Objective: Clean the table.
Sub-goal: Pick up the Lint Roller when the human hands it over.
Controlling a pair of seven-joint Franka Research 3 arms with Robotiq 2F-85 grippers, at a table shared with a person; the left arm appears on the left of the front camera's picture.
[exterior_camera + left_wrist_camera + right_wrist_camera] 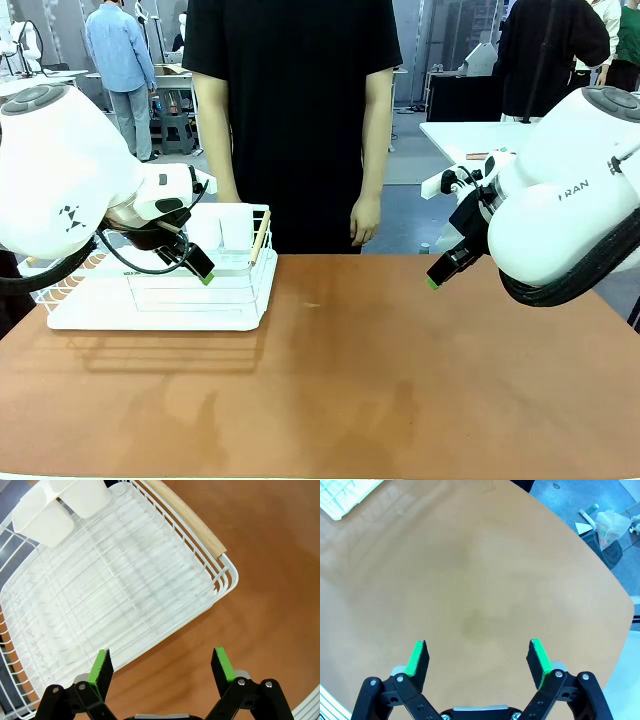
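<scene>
the table point(350, 380) spans the foreground beneath both arms, bare apart from the white wire basket point(160, 318) at its left side, so clearing appears essentially done. the left gripper point(160, 667) hangs spread and empty over the basket's corner; the right gripper point(477, 662), likewise spread, hangs over bare tabletop.

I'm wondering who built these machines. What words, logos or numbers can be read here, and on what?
"FRAN": grey letters on the right arm's white shell; any further letters can't be made out.
A small black emblem, no letters, on the left arm.
No other readable text.
</scene>
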